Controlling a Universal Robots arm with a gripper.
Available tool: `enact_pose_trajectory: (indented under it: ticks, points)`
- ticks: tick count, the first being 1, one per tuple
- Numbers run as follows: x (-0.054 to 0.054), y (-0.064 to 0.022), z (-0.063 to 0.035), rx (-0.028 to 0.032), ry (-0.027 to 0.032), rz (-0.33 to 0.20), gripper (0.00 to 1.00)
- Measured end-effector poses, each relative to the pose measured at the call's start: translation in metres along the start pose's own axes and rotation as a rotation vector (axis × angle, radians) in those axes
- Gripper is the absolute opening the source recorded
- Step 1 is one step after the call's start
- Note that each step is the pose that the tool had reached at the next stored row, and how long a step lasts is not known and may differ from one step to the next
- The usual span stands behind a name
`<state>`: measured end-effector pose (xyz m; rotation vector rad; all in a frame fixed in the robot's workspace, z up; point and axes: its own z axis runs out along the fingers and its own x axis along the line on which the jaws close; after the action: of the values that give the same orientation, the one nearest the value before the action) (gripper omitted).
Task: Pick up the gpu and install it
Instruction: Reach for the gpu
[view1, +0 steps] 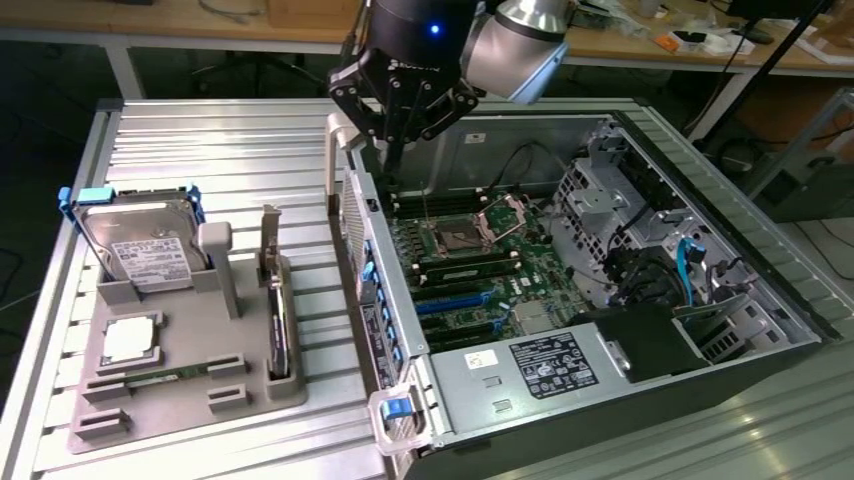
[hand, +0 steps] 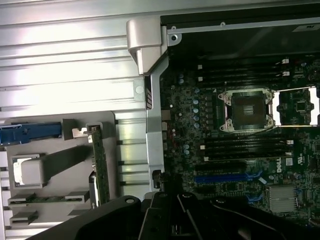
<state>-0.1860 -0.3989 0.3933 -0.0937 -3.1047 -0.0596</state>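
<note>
- We see the gripper (view1: 396, 160) hanging fingers-down over the far corner of the open computer case (view1: 781, 320), on the exterior view's left side of it.
- Its jaws are pressed together into one dark tip and hold nothing.
- The gpu (view1: 278, 310) is well apart from the gripper. It stands on its long edge in a slot of the grey tray (view1: 187, 405), to the exterior view's left of the case.
- The card's silvery bracket rises at its far end, and its body runs toward the near edge of the tray.
- In the wrist view, the gpu (hand: 100, 170) shows as a thin green edge upright in the tray, just beside the case wall.
- On the same tray, further to the exterior view's left, we see a hard drive (view1: 138, 245) in a blue frame, standing upright at the far end.
- Nearer than the drive, a processor chip (view1: 130, 341) lies flat, and a thin green memory stick (view1: 154, 378) lies nearer again.
- Inside the case, the motherboard (view1: 467, 285) lies exposed, with the processor socket (view1: 454, 240) open and blue expansion slots nearer to us.
- Tray and case both rest on a ribbed metal table (view1: 200, 140).
</note>
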Motion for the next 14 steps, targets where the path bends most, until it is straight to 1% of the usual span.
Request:
enact_pose_trajectory:
  ticks: [1, 2, 10, 14]
  points:
    - [0.0005, -0.0001, 0.0001, 0.0, -0.0028, -0.002, 0.11]
    - [0.0009, -0.0001, 0.0001, -0.0001, -0.0038, -0.003, 0.11]
    - [0.0011, -0.0001, 0.0, 0.0, -0.0039, -0.003, 0.11]
    - [0.0039, -0.0002, 0.0001, 0.0, -0.004, -0.003, 0.11]
